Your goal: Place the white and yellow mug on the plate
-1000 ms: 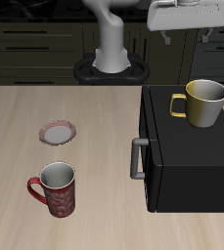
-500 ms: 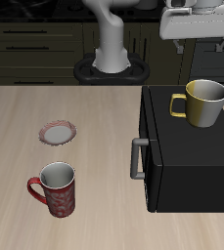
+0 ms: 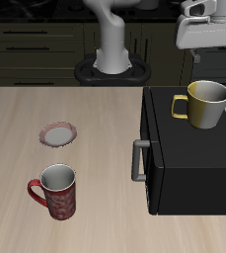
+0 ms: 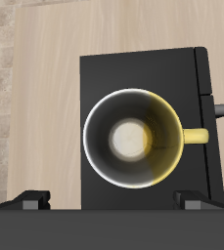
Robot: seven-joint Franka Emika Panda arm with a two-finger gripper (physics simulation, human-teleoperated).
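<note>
Looks like simulated kitchen to me. Dark cabinets [image 3: 45, 40] with long bar handles run behind my base, pale wood-grain table [image 3: 95, 138] up front. Black microwave-looking box [image 3: 188, 148] with door handle sits on it, plus two mugs [image 3: 208, 103] and small plate [image 3: 58, 133]. Flat rendered surfaces, no clutter.

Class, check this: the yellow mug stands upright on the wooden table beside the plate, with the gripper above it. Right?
Not quite. The yellow mug stands upright on the black box, apart from the plate; the exterior view shows this. The gripper is above it.
</note>
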